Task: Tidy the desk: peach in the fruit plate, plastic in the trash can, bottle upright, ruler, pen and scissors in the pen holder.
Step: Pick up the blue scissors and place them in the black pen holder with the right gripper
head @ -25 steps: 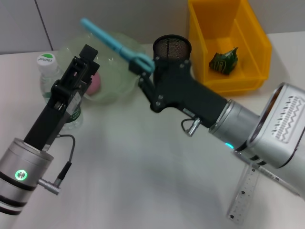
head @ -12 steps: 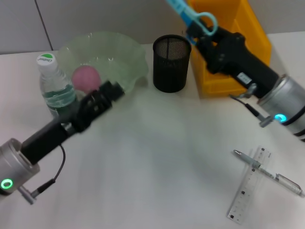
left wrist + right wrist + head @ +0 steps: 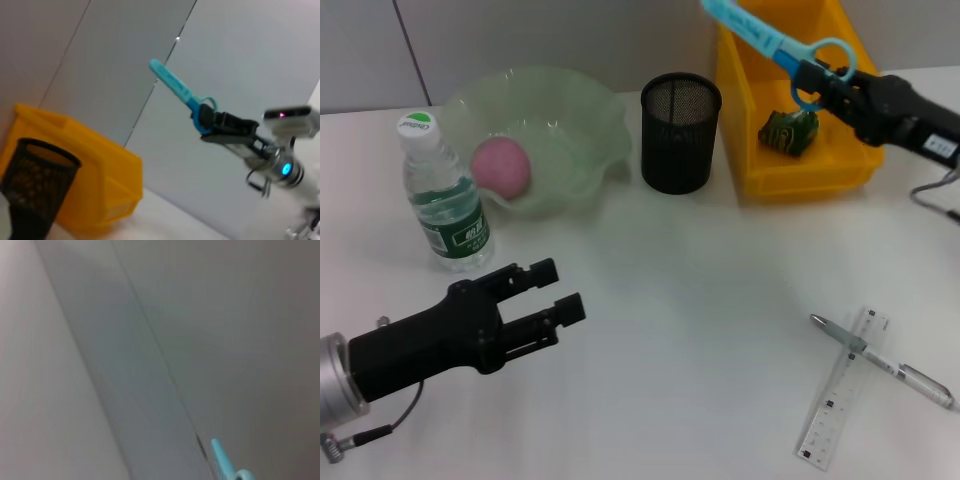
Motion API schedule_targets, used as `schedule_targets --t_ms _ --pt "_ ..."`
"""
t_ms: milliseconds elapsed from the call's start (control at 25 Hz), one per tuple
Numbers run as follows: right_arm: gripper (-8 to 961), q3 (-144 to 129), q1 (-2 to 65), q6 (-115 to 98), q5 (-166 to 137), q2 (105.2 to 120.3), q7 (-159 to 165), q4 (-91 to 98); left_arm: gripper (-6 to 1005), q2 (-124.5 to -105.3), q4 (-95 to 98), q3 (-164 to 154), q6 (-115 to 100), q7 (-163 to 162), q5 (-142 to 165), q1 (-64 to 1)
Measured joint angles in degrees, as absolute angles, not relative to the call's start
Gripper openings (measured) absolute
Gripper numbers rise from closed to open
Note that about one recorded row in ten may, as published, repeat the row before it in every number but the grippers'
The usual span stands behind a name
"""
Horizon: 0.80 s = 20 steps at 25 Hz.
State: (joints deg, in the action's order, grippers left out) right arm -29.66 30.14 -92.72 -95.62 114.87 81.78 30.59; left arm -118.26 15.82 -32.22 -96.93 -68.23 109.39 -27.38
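The step in hand is the scissors (image 3: 775, 42): the right gripper (image 3: 830, 82) is clamped on their blue handle rings at the upper right of the head view, and the closed blades point up and to the left, above the yellow trash can (image 3: 840, 170). The scissors are not yet in the black mesh pen holder (image 3: 680, 132), which stands at the upper centre, just left of the trash can. In my judgement the next move calls for turning the scissors so that the blades point down, bringing them over the open mouth of the holder, and only then letting go (the mouth is narrow, so the aim must be good).

The left gripper (image 3: 545, 295) hovers low over the table (image 3: 700, 330) at the lower left, its fingers apart and holding nothing.

Other steps look already done: the pink peach (image 3: 501, 166) lies in the pale green fruit plate (image 3: 590, 120) at the upper left, the bottle (image 3: 443, 195) stands upright just beside the plate, and a crumpled green plastic wrapper (image 3: 788, 130) lies inside the trash can. The ruler (image 3: 838, 405) and the pen (image 3: 882, 361) still lie crossed at the lower right, the pen on top.

As for writing, the bottle has a green label and a green mark on its cap, but I cannot read either. The ruler shows only scale marks.
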Motion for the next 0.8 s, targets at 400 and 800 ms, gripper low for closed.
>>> schedule_targets --t_ms 400,800 --pt "154 -32.2 37.7 -92.7 -112.5 106.68 114.6 51.8 740 -118.21 17.1 -33.0 -94.9 -67.2 109.9 -26.5" --pt "164 -39.8 65.9 -96.9 -146.7 101.19 134.7 49.5 741 -118.39 16.7 -33.1 -92.3 -66.7 110.2 -26.5"
